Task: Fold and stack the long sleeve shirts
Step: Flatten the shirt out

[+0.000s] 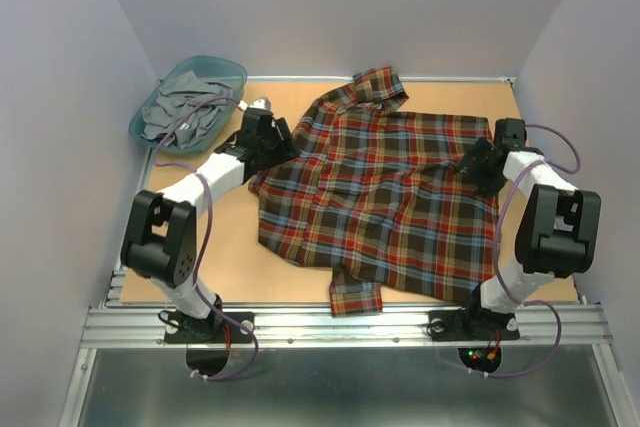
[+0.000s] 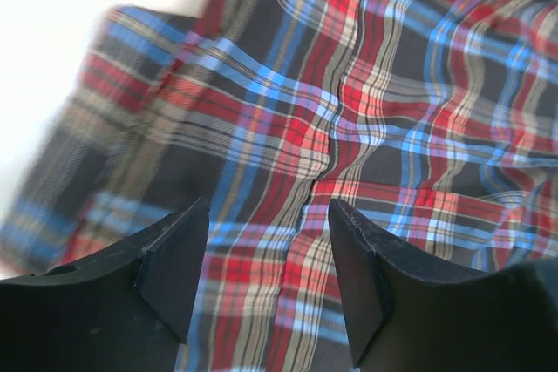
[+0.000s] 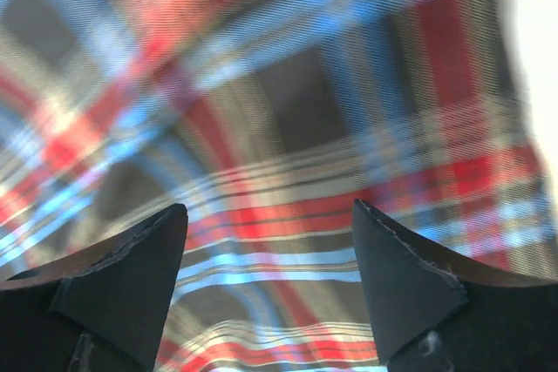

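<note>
Seen from above, the plaid shirt (image 1: pixel 380 197) lies spread over the middle of the bench (image 1: pixel 230 257). Its collar points to the left, and a cuff (image 1: pixel 357 297) pokes out toward the near rail (image 1: pixel 350 325). Only this view gives the whole layout. The left arm (image 1: pixel 215 172) reaches to the shirt's left edge, and the right arm (image 1: pixel 540 217) reaches to its right edge. From here both sets of jaws can be seen, standing open.

The wrist cameras show that too. The left jaws stand apart with nothing between them, and the plaid shirt (image 2: pixel 349 128) fills the view beneath, a seam running up through the gap. A washed-out pale patch sits at the upper left, past the cloth's edge. The right jaws are spread wider, also holding nothing. Below them the plaid shirt (image 3: pixel 279 111) is a close blur with a pale strip down the right side. Neither wrist view shows whether the tips touch the fabric.

A teal basket (image 1: pixel 225 67) sits in the far left corner, just beside the left arm's wrist, with grey clothing (image 1: pixel 185 107) heaped inside. Purple cables (image 1: pixel 205 217) loop along both arms.
</note>
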`<state>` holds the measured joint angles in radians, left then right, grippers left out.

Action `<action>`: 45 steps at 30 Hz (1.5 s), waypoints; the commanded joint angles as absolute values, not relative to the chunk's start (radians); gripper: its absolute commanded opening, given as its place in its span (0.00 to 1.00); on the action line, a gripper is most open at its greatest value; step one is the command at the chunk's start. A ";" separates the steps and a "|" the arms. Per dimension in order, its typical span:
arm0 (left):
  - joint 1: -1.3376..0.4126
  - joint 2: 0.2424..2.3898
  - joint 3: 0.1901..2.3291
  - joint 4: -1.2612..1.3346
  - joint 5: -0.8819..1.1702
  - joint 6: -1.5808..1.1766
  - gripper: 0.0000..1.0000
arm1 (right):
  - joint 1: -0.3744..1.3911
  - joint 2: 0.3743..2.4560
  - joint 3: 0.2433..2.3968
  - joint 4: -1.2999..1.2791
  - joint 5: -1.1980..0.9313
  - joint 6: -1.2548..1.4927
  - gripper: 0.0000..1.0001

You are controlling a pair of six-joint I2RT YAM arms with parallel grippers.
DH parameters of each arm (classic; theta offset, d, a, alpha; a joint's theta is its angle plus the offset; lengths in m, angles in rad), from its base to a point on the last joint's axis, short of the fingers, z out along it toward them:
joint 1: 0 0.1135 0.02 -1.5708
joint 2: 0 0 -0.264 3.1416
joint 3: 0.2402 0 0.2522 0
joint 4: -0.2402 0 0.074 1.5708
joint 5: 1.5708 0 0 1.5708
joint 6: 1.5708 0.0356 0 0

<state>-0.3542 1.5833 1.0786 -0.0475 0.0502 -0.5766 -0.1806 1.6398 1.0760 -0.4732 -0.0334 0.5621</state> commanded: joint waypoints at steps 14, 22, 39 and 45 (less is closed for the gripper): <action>-0.313 1.822 1.046 0.103 0.044 -0.733 0.59 | -0.353 1.621 0.911 -0.480 -0.028 0.641 0.66; -0.241 1.868 1.084 0.106 0.048 -0.771 0.59 | -0.354 1.793 1.046 -0.445 -0.006 0.684 0.64; -0.189 1.838 1.316 0.068 0.104 -0.706 0.77 | -0.257 1.791 1.336 -0.474 0.069 0.516 0.70; -0.195 1.623 1.227 0.002 0.022 -0.563 0.85 | 0.079 1.557 1.212 -0.520 0.091 0.376 0.80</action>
<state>-0.1944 1.7916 1.2602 0.0212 0.0841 -0.6743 -0.1665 1.7378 1.2800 -0.4904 0.0696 0.4976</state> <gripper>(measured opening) 0.840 0.767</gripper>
